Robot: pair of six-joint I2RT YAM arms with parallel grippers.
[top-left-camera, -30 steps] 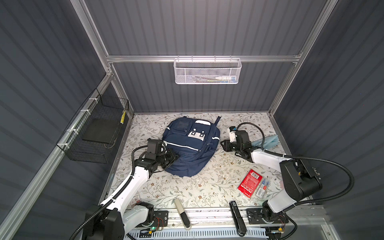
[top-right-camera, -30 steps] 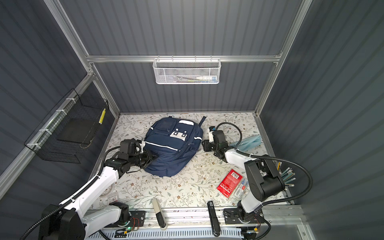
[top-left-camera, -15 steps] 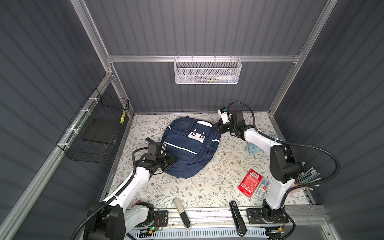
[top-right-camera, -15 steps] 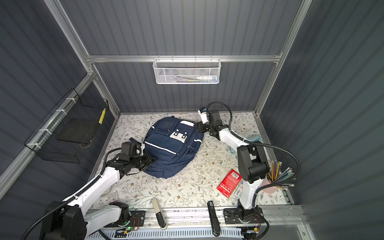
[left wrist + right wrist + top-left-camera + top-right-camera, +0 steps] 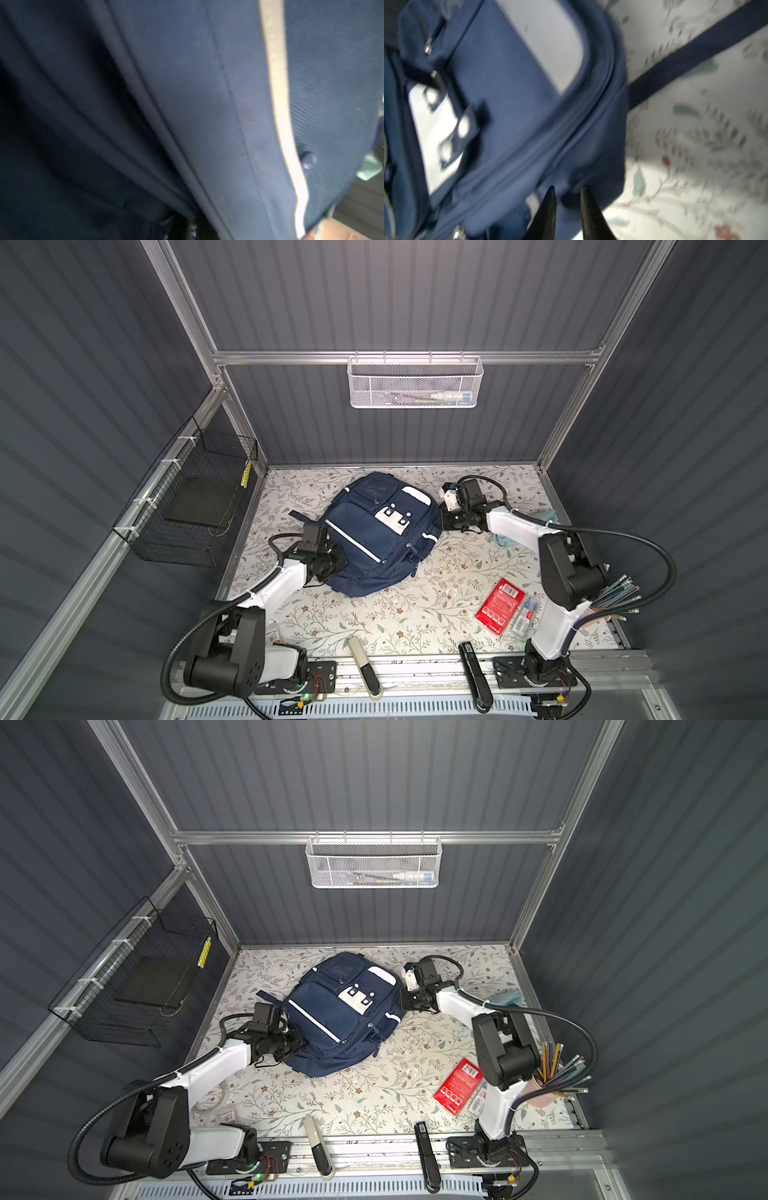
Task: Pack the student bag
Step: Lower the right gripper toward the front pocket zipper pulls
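Observation:
The student bag (image 5: 374, 539) (image 5: 336, 1019), navy with white stripes and a white buttoned patch, lies flat on the floral table top. My left gripper (image 5: 338, 563) (image 5: 300, 1042) is buried in the fabric at the bag's lower left edge. Its wrist view is filled with blurred navy cloth (image 5: 207, 104) and its jaws are hidden. My right gripper (image 5: 441, 520) (image 5: 402, 999) is at the bag's right side edge. In the right wrist view its two black fingers (image 5: 550, 199) stand a narrow gap apart, pinching a dark fold of the bag (image 5: 508, 104) at the gripper (image 5: 568, 188).
A red packet (image 5: 502, 605) and a small blue-white pack (image 5: 525, 614) lie front right, near a cup of pencils (image 5: 557, 1069). A teal cloth (image 5: 544, 516) lies behind the right arm. A white mesh basket (image 5: 415, 383) hangs on the back wall, a black wire basket (image 5: 195, 506) on the left.
The right arm swung from beside the bag up to its top corner, then down to its right edge, and its jaws widened, then narrowed. The bag shifted slightly; the left gripper stayed at the bag's lower left edge.

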